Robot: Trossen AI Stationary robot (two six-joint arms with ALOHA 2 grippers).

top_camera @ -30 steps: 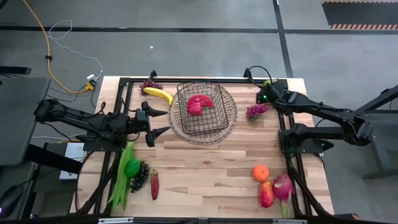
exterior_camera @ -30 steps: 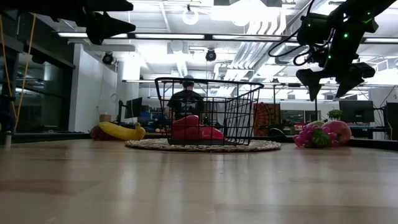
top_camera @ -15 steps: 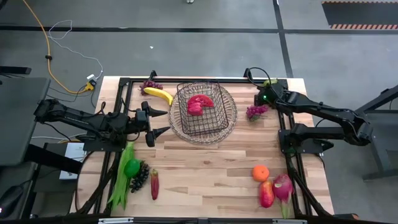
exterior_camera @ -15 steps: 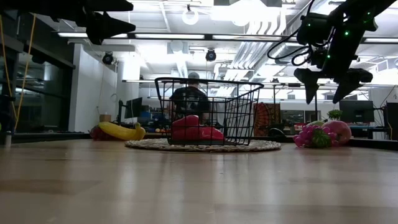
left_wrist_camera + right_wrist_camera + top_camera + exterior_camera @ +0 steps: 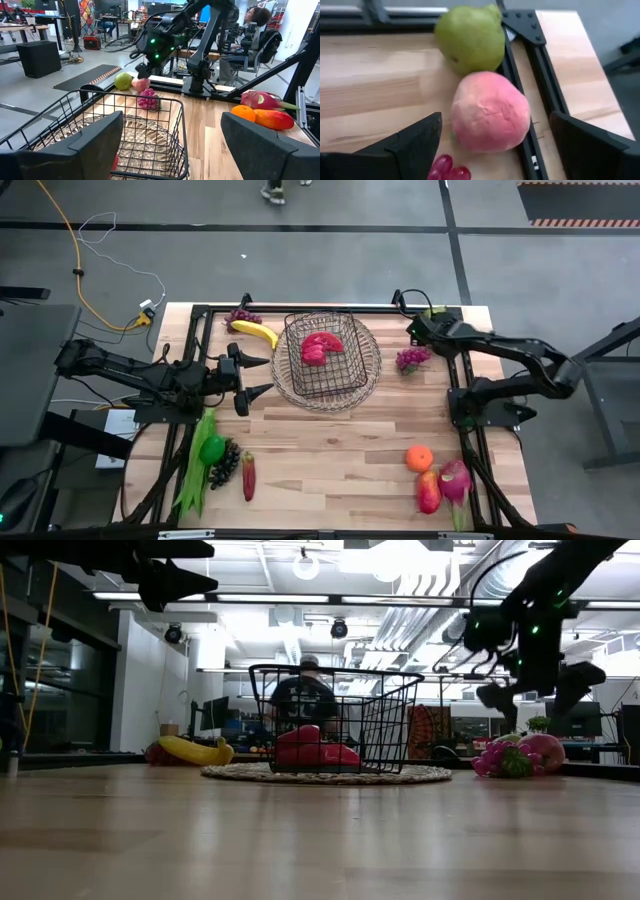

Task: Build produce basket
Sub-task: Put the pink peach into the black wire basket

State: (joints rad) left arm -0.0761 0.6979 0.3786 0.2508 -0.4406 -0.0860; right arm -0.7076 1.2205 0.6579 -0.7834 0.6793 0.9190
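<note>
The dark wire basket [image 5: 322, 357] stands on a round wicker tray [image 5: 372, 370] at the table's far middle, with a red watermelon slice [image 5: 320, 346] inside. My right gripper [image 5: 415, 330] is open near the far right corner. It hovers over a pink round fruit [image 5: 490, 117], one finger on each side and touching nothing. A green pear [image 5: 470, 39] lies just beyond it and pink-purple grapes [image 5: 412, 358] just nearer. My left gripper [image 5: 268, 375] is open and waits left of the basket, above the table.
A banana [image 5: 255, 332] and dark grapes [image 5: 240, 316] lie far left. Green beans [image 5: 197, 460], a green pepper [image 5: 212, 448] and more dark grapes [image 5: 226, 463] lie near left. An orange [image 5: 419, 457] and a dragon fruit [image 5: 455, 480] lie near right. A black frame rail [image 5: 520, 75] runs beside the pink fruit.
My right gripper has come down toward the pink fruit near the table's far right corner and stays open. The left arm has kept still. A person behind the table has shifted.
</note>
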